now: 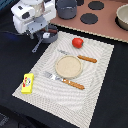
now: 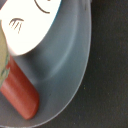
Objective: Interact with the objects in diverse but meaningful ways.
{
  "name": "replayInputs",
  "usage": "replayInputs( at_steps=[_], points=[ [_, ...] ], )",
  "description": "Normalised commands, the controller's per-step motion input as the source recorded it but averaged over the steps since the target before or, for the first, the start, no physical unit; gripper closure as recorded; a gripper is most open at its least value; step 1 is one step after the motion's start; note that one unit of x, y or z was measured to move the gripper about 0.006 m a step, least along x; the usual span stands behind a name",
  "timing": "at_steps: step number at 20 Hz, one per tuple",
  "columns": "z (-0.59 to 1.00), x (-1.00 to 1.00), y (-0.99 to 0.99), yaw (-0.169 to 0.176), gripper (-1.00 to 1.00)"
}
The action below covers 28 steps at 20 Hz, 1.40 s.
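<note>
We see the gripper (image 1: 42,34) hanging low over the grey saucepan (image 1: 44,36) near the table's far edge, at the exterior view's left; its jaws stand wide open. In the wrist view, one white fish (image 2: 30,22) and one brown sausage (image 2: 20,96) lie inside that pan. On the placemat (image 1: 97,80) we count one red tomato (image 1: 77,42), one tan plate (image 1: 68,66), one fork (image 1: 63,80), one knife (image 1: 80,57), one yellow box (image 1: 28,83).
</note>
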Motion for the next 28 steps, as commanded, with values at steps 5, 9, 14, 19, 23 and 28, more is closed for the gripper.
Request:
replayInputs(
  at_steps=[5,9,14,19,23,28],
  points=[
    [-0.31,-0.35,-0.05,-0.030,-1.00],
    [-0.35,-0.41,-0.02,-0.021,-1.00],
    [-0.35,-0.50,0.00,0.000,-1.00],
    [-0.29,-0.44,0.00,0.000,1.00],
    [-0.24,-0.37,0.00,0.000,1.00],
    [-0.20,-0.32,0.00,0.000,1.00]
  ],
)
